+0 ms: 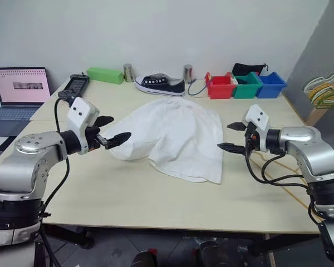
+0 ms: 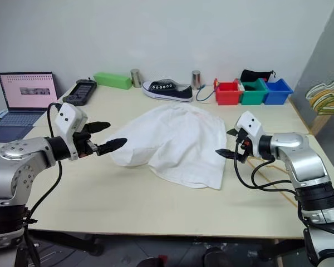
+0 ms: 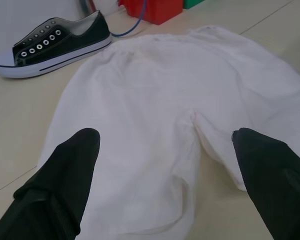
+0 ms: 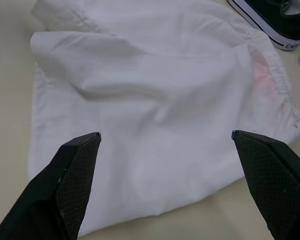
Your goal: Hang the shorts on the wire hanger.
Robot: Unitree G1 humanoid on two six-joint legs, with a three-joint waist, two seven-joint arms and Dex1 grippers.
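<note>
In the head views, the shorts (image 1: pixel 170 136) are seen spread flat near the middle of the surface (image 1: pixel 156 206), untouched. The left pincer (image 1: pixel 112 129) is held at the shorts' left side and the right pincer (image 1: pixel 231 137) at their right side, each spread wide and holding nothing. The step in hand is judged to be the approach before the first grasp; next, the fabric would need to be pinched, probably near the waistband, which lies toward the far edge. A thin yellow line beside the right arm near the right edge may be the wire hanger, but this cannot be told. Along the far edge a red bin (image 1: pixel 220 86), a green bin (image 1: pixel 246 85) and a blue bin (image 1: pixel 270 84) are lined up; a dark item lies behind them, and their contents cannot be made out. A sneaker (image 1: pixel 160 84) is set beside them.

In the left wrist view, white fabric is seen between the parted fingers (image 3: pixel 65 180), with the sneaker beyond.

In the right wrist view, the gathered waistband is seen past the open fingers (image 4: pixel 70 185).
</note>
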